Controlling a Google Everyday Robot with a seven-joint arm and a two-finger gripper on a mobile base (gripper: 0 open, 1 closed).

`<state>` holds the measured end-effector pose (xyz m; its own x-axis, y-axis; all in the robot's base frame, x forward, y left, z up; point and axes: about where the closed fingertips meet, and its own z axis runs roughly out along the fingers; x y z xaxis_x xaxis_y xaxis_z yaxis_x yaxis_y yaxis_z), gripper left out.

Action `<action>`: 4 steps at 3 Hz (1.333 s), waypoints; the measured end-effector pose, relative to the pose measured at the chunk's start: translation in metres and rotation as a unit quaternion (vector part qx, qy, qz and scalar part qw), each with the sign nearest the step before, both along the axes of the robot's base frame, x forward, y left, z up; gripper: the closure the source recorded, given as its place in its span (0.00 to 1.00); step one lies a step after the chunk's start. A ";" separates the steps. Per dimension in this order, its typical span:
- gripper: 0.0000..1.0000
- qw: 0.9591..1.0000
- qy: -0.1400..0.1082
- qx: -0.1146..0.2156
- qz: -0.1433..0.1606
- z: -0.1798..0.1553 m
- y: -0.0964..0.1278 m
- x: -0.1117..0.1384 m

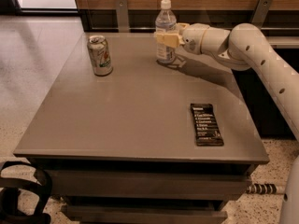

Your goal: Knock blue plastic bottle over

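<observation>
The blue plastic bottle (pixel 165 50), slim and clear with a white cap and a pale label, stands upright at the far middle of the table. My gripper (pixel 167 37) reaches in from the right on a white arm (pixel 252 50) and sits against the bottle at mid-height, partly covering its label. A shorter silver-green soda can (pixel 100 55) stands upright at the far left, well apart from the gripper.
A dark snack bar wrapper (pixel 206 123) lies flat near the table's (pixel 121 120) front right. A wooden wall with metal brackets runs just behind the table's far edge. A black cable loop (pixel 23 190) is on the floor at the lower left.
</observation>
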<state>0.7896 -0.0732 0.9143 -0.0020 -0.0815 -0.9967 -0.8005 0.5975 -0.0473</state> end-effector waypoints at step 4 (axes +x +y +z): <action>1.00 0.973 0.062 -0.215 -0.048 0.035 -0.057 -0.030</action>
